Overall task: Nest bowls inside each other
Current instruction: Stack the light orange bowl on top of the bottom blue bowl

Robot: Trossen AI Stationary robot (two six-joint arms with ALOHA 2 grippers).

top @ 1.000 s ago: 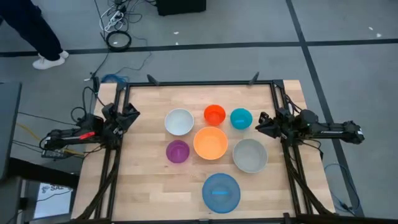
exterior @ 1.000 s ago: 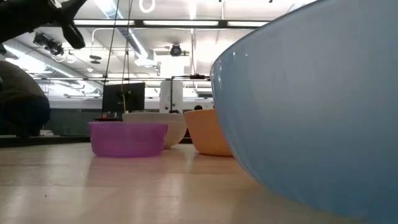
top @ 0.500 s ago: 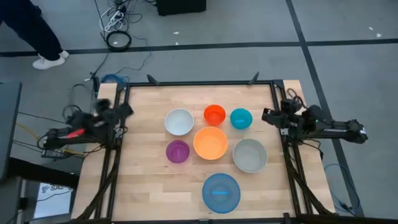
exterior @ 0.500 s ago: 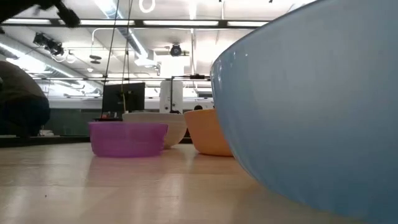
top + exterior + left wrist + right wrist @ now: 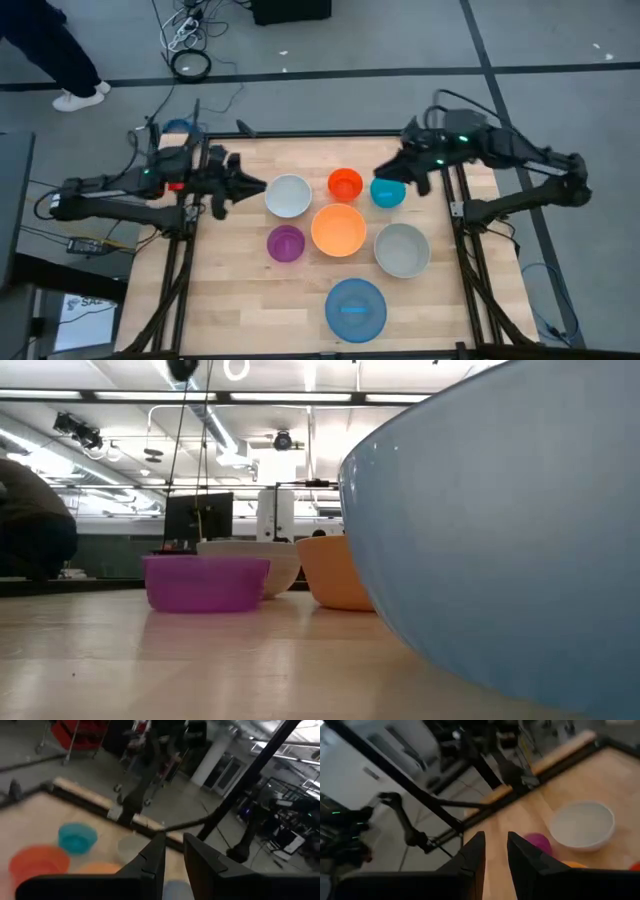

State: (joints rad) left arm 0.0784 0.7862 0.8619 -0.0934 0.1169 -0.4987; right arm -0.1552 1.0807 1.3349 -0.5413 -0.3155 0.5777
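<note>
Seven bowls stand upright and apart on their bases on the wooden table (image 5: 240, 300): white (image 5: 288, 195), red-orange (image 5: 345, 184), teal (image 5: 387, 190), orange (image 5: 338, 229), purple (image 5: 286, 243), grey (image 5: 402, 249) and blue (image 5: 355, 309). My left gripper (image 5: 256, 186) hangs in the air just left of the white bowl. Its fingers stand a narrow gap apart with nothing between them (image 5: 174, 845). My right gripper (image 5: 385, 172) hovers over the teal bowl's far edge, also narrowly open and empty (image 5: 496, 842). The low view is half filled by the blue bowl (image 5: 480, 530).
A black frame (image 5: 320, 133) runs along the table's far edge and down both sides, where the arms' bases stand. Bare wood lies at the near left and near right of the blue bowl. A person's leg and shoe (image 5: 75, 95) show on the floor beyond the far left corner.
Both arms have swung up from folded poses at the table's side edges and reached inward. My left gripper has gone up and right toward the white bowl, and my right gripper up and left toward the teal bowl, both tipping as they rose. No bowl has moved.
</note>
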